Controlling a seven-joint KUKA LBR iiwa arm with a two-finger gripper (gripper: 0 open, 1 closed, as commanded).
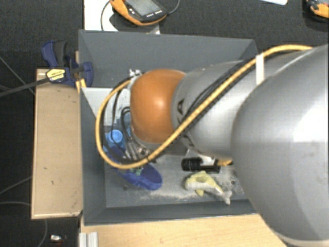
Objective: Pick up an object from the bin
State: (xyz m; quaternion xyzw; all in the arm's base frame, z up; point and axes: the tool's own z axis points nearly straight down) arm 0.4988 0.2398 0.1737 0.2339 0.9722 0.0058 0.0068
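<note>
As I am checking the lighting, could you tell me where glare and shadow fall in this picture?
Camera view: a soft sheen on the arm's orange cover and a bright patch on the grey arm link; the arm shades the bin floor beneath it, where the black cylinder lies dim; the blue thing and the pale yellow thing near the front wall are plainly lit.

The setting appears to be a robotics lab or test cell. A large silver robot arm (257,117), with a yellow cable (205,104) strapped along it, reaches over a grey metal bin (169,50) standing on dark floor covering (31,14). An orange-and-black handheld control unit (140,6) lies on white paper (95,4) beyond the bin.
</note>
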